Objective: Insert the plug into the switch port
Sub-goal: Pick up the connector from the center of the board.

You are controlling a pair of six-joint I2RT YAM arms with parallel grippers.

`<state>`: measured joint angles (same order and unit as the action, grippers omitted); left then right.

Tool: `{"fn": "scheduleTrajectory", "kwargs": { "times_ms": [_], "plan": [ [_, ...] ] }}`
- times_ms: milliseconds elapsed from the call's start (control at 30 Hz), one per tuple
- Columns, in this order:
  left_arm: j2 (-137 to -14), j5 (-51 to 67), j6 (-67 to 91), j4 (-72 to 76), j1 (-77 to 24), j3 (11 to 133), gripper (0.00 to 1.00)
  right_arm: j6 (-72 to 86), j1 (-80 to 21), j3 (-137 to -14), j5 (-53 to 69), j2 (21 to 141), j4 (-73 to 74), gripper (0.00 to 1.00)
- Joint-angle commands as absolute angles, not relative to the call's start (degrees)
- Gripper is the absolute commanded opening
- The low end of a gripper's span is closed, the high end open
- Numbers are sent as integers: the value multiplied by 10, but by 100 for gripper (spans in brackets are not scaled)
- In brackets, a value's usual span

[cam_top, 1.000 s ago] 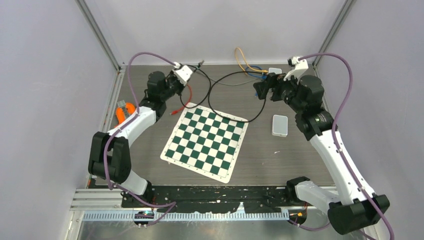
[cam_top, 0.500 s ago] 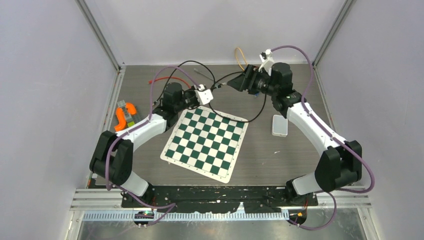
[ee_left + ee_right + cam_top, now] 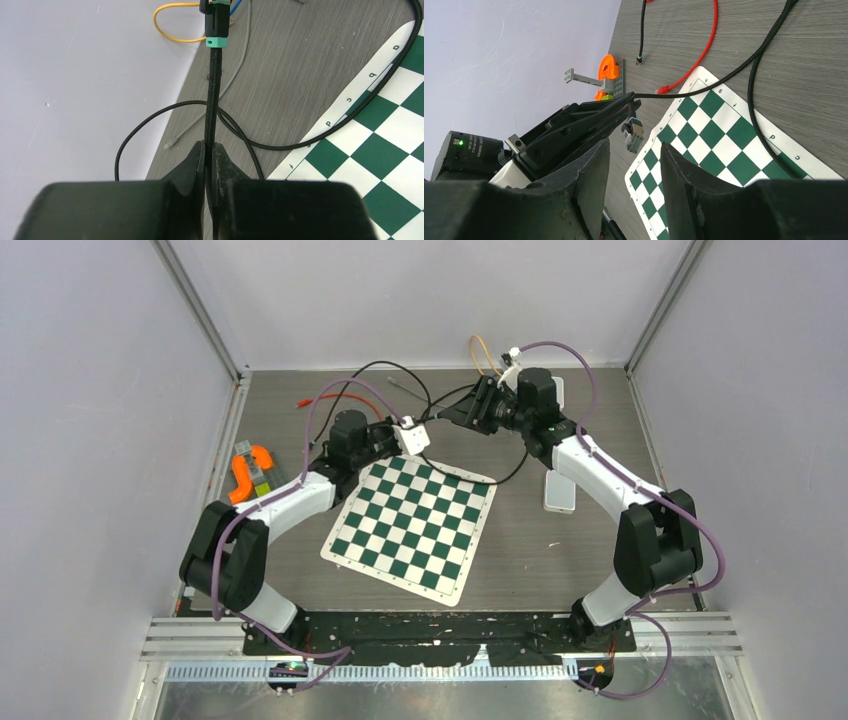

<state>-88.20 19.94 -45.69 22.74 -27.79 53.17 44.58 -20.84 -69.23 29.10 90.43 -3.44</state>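
Cable point(image 3: 210, 100) clamped in the left end effector point(image 3: 208, 147) presents its plug point(image 3: 216, 25) for the half-spread, seemingly empty right end effector point(image 3: 634, 150).

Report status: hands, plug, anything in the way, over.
Left hand shut on black cable, below the plug. Right hand open, fingers astride plug. Switch on table, apart, by right arm. Loose cable loop lies beneath.
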Motion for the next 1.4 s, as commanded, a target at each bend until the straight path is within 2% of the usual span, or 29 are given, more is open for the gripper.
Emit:
{"fn": "scheduleTrajectory", "kwargs": {
  "times_ms": [0,200,333,367,433,467,533,567,600,767,900,1100,1367],
  "plan": [
    [-860,197,-466,281,-282,515,0,463,-211,-720,288,912,-74,48],
    [-857,202,-469,286,-282,508,0,466,-212,-718,280,921,-88,40],
    [-857,201,-467,312,-282,495,0,455,-213,-721,275,927,-86,20],
    [-858,201,-466,313,-282,495,0,454,-214,-720,275,930,-87,10],
    [-860,198,-457,313,-282,499,0,451,-214,-715,275,931,-92,6],
    [-860,192,-446,316,-282,503,6,446,-214,-713,275,931,-96,5],
    [-856,182,-408,305,-281,514,42,421,-213,-707,279,924,-93,5],
    [-850,194,-396,280,-280,526,52,401,-210,-701,282,921,-92,5],
    [-840,217,-390,227,-279,541,55,394,-205,-688,291,913,-94,5],
    [-832,348,-301,131,-281,598,54,383,-167,-598,362,874,-213,5],
    [-844,371,-274,166,-286,600,54,387,-136,-545,405,845,-246,5],
    [-896,419,-286,137,-312,658,53,397,-111,-486,421,812,-280,5],
    [-955,425,-277,116,-341,719,51,408,-106,-443,436,798,-319,5]
  ]
}}
